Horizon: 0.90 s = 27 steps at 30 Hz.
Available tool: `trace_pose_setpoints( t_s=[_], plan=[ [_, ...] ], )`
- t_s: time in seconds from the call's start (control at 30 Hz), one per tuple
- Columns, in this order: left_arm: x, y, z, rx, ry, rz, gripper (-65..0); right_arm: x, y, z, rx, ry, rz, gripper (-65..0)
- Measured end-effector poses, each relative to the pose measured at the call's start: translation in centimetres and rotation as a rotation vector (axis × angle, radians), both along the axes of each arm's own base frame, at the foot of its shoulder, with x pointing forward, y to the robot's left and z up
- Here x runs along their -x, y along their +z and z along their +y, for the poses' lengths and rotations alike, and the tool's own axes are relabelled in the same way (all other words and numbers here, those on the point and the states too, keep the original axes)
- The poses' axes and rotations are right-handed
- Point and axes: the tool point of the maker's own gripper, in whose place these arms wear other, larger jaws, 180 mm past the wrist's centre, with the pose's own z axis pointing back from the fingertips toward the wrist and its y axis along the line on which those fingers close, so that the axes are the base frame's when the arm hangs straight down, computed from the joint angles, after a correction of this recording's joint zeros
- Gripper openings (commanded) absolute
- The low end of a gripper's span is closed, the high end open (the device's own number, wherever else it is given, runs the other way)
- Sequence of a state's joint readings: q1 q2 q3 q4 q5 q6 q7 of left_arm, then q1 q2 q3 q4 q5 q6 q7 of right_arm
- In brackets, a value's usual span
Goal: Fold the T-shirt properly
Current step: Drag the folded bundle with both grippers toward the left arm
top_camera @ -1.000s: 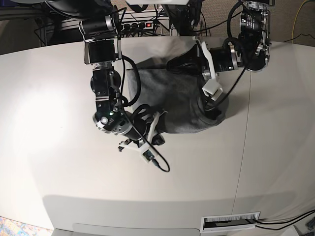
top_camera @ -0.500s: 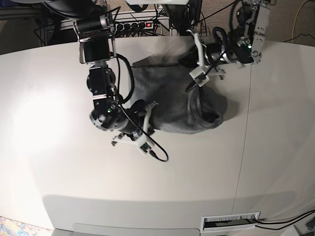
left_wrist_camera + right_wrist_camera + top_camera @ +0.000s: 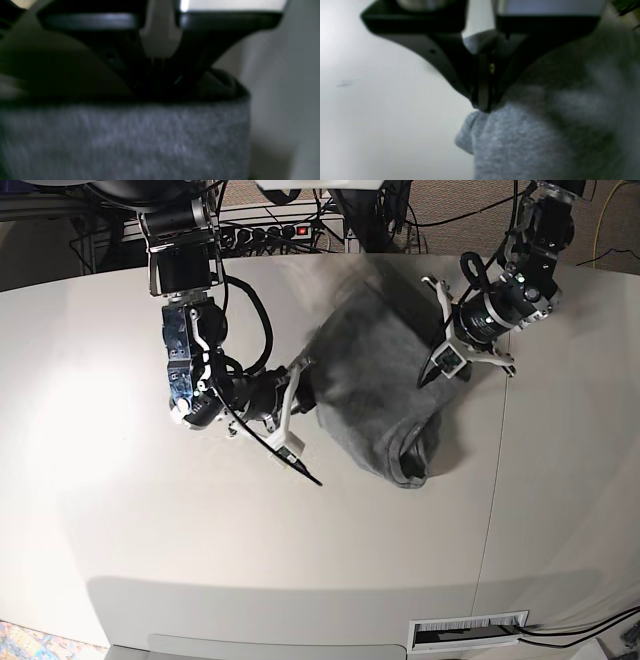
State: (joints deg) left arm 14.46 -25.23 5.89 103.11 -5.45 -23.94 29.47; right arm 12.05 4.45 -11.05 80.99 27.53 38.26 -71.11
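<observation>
Both grippers were pinched closed on the T-shirt (image 3: 375, 395), one at each side. In the base view, the right gripper (image 3: 300, 375) gripped the garment's edge on the view's left, and the left gripper (image 3: 437, 367) gripped the opposite edge on the view's right. Each gripper had black, wedge-shaped fingers that narrowed to a tip, with pale plastic parts behind them.

In the right wrist view, the right gripper (image 3: 482, 105) had its two dark fingers pressed flat together with no gap, a small rounded corner of cloth bulging just below the tips. In the left wrist view, the left gripper (image 3: 157, 85) met in a dark V directly above a straight folded edge of fabric; the picture was blurred, but the fingers looked closed on it.

The T-shirt was heather grey, soft and slightly fuzzy, speckled with lighter and darker threads, and bore no print. It was bunched into a rumpled diagonal mass between the two arms, its lower end drooping onto the table (image 3: 120, 510) with the ribbed neck opening showing. The table was smooth, matte and off-white.
</observation>
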Motion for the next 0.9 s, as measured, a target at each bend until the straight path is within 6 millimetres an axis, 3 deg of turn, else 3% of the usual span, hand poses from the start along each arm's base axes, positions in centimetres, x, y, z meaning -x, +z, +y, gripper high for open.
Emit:
trace_pose_setpoints(
  t_s=[0.17, 0.47, 0.57, 0.73, 0.9],
  plan=[
    [-2.7, 1.4, 1.5, -0.068, 0.051, -0.097, -65.0, 1.6, 0.0, 0.5, -0.04, 0.031, 0.078, -65.0],
    [-5.6, 3.6, 1.5, -0.078, 0.036, -0.233, -65.0, 3.4, -0.8, -0.2, -0.088, 0.014, 0.108, -65.0],
    [-7.0, 2.7, 2.5, -0.095, 0.056, -0.223, -65.0, 3.8, -1.0, -0.1, -0.1, 0.011, 0.114, -65.0],
    [-8.7, -0.7, 5.2, -0.109, 0.114, -0.16, -65.0, 4.3, -0.7, 0.0, -0.101, 0.017, 0.102, -65.0],
    [-11.0, -0.8, 7.8, -0.118, 0.242, -0.211, -65.0, 4.7, -0.2, -0.3, -0.05, 0.045, 0.077, -65.0]
  ],
)
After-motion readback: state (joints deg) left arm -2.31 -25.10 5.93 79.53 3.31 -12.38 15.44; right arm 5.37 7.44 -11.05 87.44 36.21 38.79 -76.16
